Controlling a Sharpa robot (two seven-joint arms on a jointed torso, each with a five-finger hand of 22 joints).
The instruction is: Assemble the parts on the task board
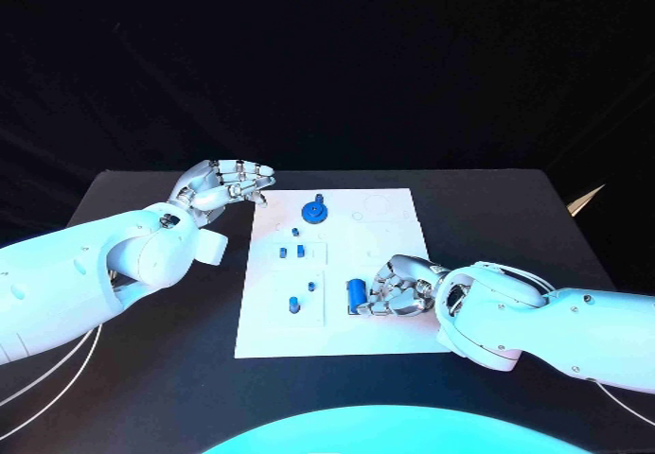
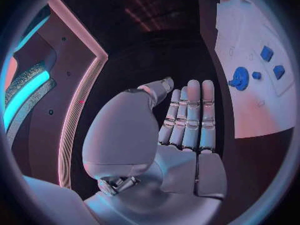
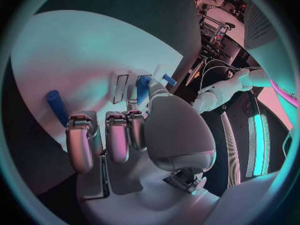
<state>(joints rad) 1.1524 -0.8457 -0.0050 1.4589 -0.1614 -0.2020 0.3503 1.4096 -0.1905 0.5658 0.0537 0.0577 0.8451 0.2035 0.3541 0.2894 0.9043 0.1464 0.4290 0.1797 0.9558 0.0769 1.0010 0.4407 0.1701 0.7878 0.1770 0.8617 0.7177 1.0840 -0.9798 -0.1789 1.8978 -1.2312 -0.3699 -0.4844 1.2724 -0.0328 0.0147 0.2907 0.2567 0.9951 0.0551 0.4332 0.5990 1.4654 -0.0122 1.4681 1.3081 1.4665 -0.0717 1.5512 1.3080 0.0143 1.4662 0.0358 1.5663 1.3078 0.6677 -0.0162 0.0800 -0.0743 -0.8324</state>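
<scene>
Task board point(image 1: 382, 331) lies in the middle of the black table point(image 1: 164, 378), and several blue parts are on it. A round blue part with a handle point(image 1: 314, 210) stands near the far edge of the board, small blue parts point(image 1: 291, 252) sit in the recesses along its left edge, and a blue cylinder point(image 1: 356, 295) lies close to the near right corner.

The right hand point(image 1: 403, 288) is held above the board just beside this cylinder, with fingers curled toward it. I cannot tell if the fingers already grip the cylinder or only touch it; the right wrist view shows the cylinder lying apart from the fingertips point(image 3: 80, 155), so probably it is not yet held. The left hand point(image 1: 225, 184) hovers over the table beside the far left corner of the board, fingers partly bent, and it holds nothing.

The step in hand seems to be picking up the cylinder. To do it well, the hand should close on the middle of the cylinder from both sides, because a round body can roll away on the smooth plate. The lift should be straight up, without pushing the neighbouring parts.
</scene>
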